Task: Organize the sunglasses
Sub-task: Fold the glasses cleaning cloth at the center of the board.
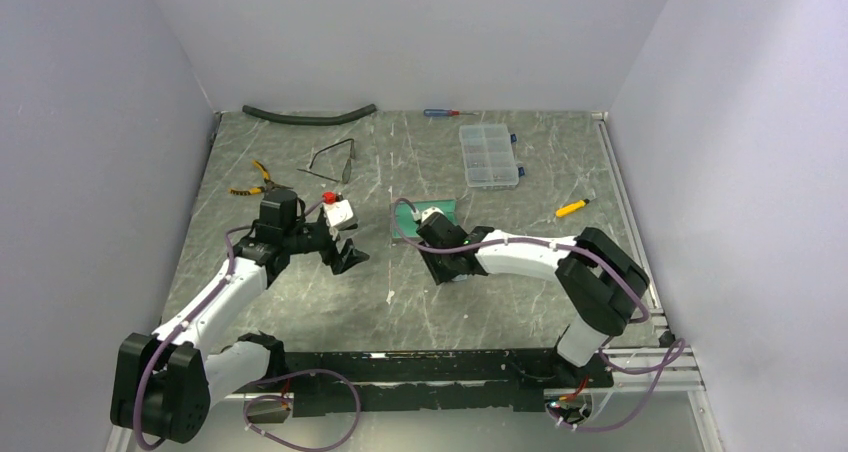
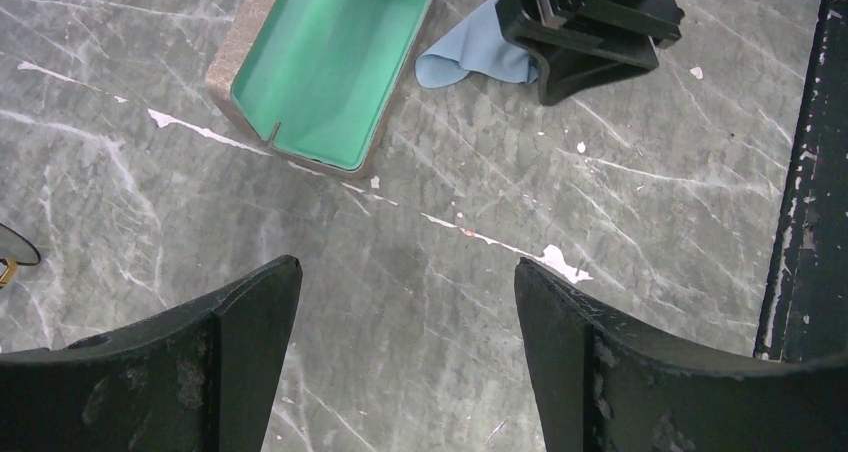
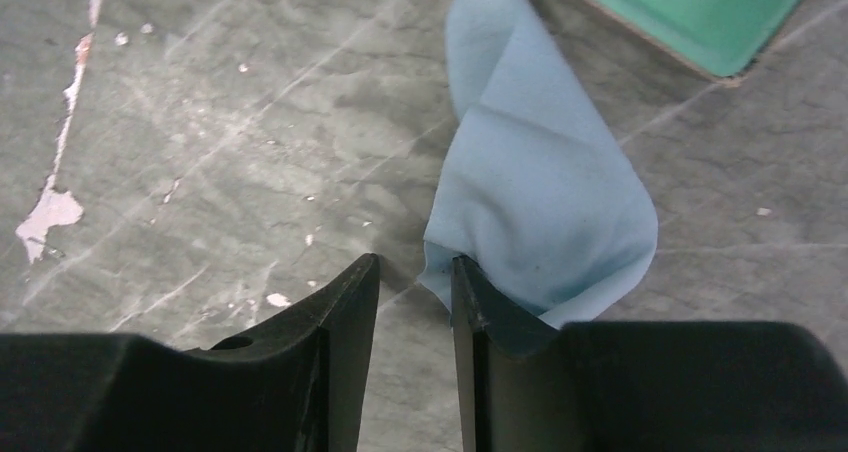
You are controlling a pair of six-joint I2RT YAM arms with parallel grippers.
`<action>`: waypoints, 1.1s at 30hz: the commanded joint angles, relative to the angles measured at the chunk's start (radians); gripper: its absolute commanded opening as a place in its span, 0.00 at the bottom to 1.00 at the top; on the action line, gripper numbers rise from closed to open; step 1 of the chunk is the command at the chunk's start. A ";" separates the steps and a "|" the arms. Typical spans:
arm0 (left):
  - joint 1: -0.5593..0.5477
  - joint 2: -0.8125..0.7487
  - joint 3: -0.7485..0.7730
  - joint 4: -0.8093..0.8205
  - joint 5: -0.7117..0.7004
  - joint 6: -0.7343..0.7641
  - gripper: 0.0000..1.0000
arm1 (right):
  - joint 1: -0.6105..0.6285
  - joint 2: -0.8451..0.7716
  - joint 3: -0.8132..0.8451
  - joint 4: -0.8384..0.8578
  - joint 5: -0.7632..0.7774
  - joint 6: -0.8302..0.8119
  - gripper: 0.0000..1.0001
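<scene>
The sunglasses (image 1: 335,160), thin dark wire frames, lie on the table at the back left, well beyond both grippers and partly seen at the left edge of the left wrist view. My left gripper (image 1: 338,250) is open and empty over bare table (image 2: 405,282). The brown case with teal lining (image 1: 432,215) lies open in the middle and also shows in the left wrist view (image 2: 320,72). My right gripper (image 1: 440,262) is low beside the case, its jaws a narrow gap apart with the edge of a light blue cloth between them (image 3: 415,272). The rest of the cloth (image 3: 545,192) lies against the outer side of its right finger.
Yellow-handled pliers (image 1: 252,179) lie left of the sunglasses. A small white part with a red top (image 1: 338,210) sits on my left gripper. A clear organiser box (image 1: 488,155), a screwdriver (image 1: 440,113), a black hose (image 1: 310,115) and a yellow tool (image 1: 572,208) lie further off.
</scene>
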 commanded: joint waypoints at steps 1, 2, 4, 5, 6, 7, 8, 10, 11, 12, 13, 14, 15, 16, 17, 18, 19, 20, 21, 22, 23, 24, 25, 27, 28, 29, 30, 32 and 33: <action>0.003 -0.020 0.003 0.022 0.033 -0.005 0.83 | -0.037 0.015 0.012 -0.017 0.022 -0.012 0.35; 0.003 -0.020 0.003 0.019 0.031 -0.005 0.83 | -0.040 0.016 0.006 -0.013 0.020 -0.012 0.33; 0.003 -0.024 0.003 0.017 0.029 -0.007 0.83 | -0.046 0.019 -0.006 -0.004 0.017 -0.011 0.27; 0.003 -0.024 0.003 0.017 0.031 -0.008 0.83 | -0.047 0.022 -0.010 0.000 0.015 -0.011 0.23; 0.003 -0.024 0.002 0.016 0.032 -0.007 0.83 | -0.052 0.025 -0.012 0.003 0.015 -0.009 0.19; 0.003 -0.024 0.002 0.016 0.034 -0.006 0.83 | -0.054 0.028 -0.013 0.005 0.010 -0.009 0.15; 0.003 -0.024 0.001 0.016 0.036 -0.004 0.83 | -0.058 0.031 -0.015 0.007 0.007 -0.010 0.12; 0.003 -0.021 -0.003 0.023 0.039 -0.007 0.83 | -0.060 0.035 -0.015 0.007 0.009 -0.013 0.05; 0.003 -0.021 -0.002 0.025 0.040 -0.007 0.83 | -0.063 0.036 -0.013 0.005 0.010 -0.014 0.01; 0.003 -0.019 -0.002 0.024 0.043 -0.004 0.83 | -0.064 0.036 -0.009 -0.002 0.011 -0.015 0.00; 0.003 -0.018 -0.002 0.023 0.043 -0.001 0.83 | -0.066 0.033 0.000 -0.010 0.008 -0.018 0.00; 0.003 -0.017 -0.001 0.022 0.046 0.005 0.83 | -0.067 0.028 0.006 -0.018 0.000 -0.026 0.00; 0.003 -0.015 -0.001 0.016 0.049 0.016 0.83 | -0.068 0.018 0.020 -0.028 -0.012 -0.034 0.00; 0.003 -0.016 -0.001 0.010 0.056 0.031 0.82 | -0.068 0.002 0.031 -0.034 -0.036 -0.044 0.00; 0.003 -0.015 -0.003 0.002 0.065 0.046 0.82 | -0.070 -0.018 0.041 -0.038 -0.073 -0.059 0.00; 0.003 -0.015 -0.004 -0.008 0.075 0.060 0.82 | -0.070 -0.042 0.052 -0.043 -0.113 -0.072 0.00; 0.003 -0.015 -0.004 -0.015 0.083 0.071 0.82 | -0.070 -0.064 0.065 -0.052 -0.153 -0.089 0.00; 0.003 -0.015 -0.005 -0.021 0.092 0.079 0.82 | -0.071 -0.082 0.082 -0.068 -0.199 -0.107 0.00; 0.003 -0.015 -0.006 -0.026 0.100 0.086 0.81 | -0.070 -0.095 0.101 -0.089 -0.230 -0.121 0.00; 0.001 -0.012 -0.007 -0.028 0.109 0.093 0.81 | -0.071 -0.103 0.120 -0.114 -0.260 -0.135 0.00; -0.001 -0.008 -0.009 -0.028 0.116 0.100 0.80 | -0.070 -0.110 0.137 -0.139 -0.288 -0.149 0.00; -0.006 -0.005 -0.012 -0.023 0.117 0.106 0.80 | -0.067 -0.117 0.149 -0.161 -0.314 -0.161 0.00; -0.015 0.000 -0.014 -0.017 0.115 0.110 0.80 | -0.067 -0.123 0.160 -0.179 -0.342 -0.173 0.00; -0.037 0.008 -0.020 -0.005 0.113 0.129 0.80 | -0.066 -0.144 0.177 -0.210 -0.396 -0.194 0.00; -0.051 0.013 -0.022 0.000 0.116 0.142 0.80 | -0.066 -0.154 0.188 -0.226 -0.415 -0.204 0.00; -0.062 0.018 -0.028 0.011 0.123 0.148 0.80 | -0.065 -0.165 0.198 -0.251 -0.432 -0.213 0.00; -0.074 0.024 -0.033 0.028 0.133 0.150 0.80 | -0.066 -0.175 0.210 -0.272 -0.443 -0.225 0.00; -0.094 0.049 -0.047 0.078 0.155 0.147 0.81 | -0.066 -0.193 0.233 -0.317 -0.465 -0.249 0.00; -0.107 0.066 -0.054 0.106 0.167 0.151 0.81 | -0.066 -0.200 0.244 -0.338 -0.478 -0.261 0.00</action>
